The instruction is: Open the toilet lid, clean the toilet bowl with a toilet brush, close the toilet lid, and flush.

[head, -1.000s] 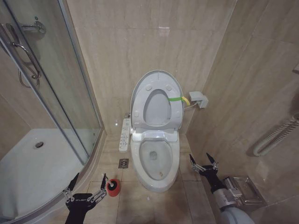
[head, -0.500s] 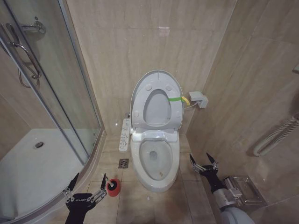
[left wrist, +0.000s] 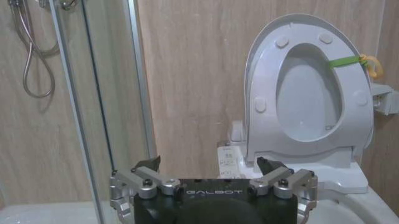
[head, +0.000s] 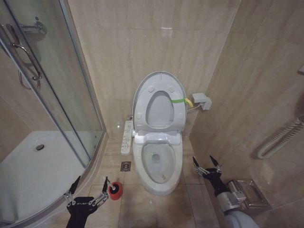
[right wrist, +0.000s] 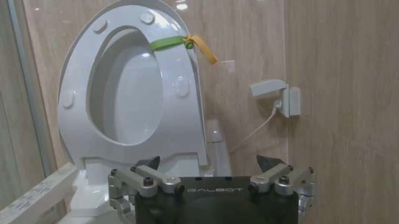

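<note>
Status: toilet lid [head: 159, 102] and ring seat [head: 159, 113] both stand upright against the rear wall, centre of the head view; toilet bowl [head: 158, 164] is exposed below them. Toilet brush [head: 114, 190] sits in its red holder on the floor tiles, lower left of centre, just right of the left gripper [head: 87, 187]. Left gripper: fingers spread, holding nothing, low in the frame beside the shower enclosure [head: 61, 142]. Right gripper [head: 206, 164]: fingers spread, empty, lower right, near the bowl's side and close to the right wall. Risks (judgement): 1) brush holder is small and light; an off-centre approach by the left fingers could tip or push it away instead of catching the handle. 2) Left arm works close to the shower's curved threshold and glass; a wide swing could strike it. 3) Upright lid and seat may fall fwd if bumped during scrubbing; the green-yellow strap [head: 179, 100] at the lid's right edge could snag a finger. 4) Right gripper could hit the wall-mounted box and cable [head: 201, 101]. Markings: "GALBOT" printed on each gripper body, legible in both wrist views. Side panel [head: 127, 137] button labels too small to read.
</note>
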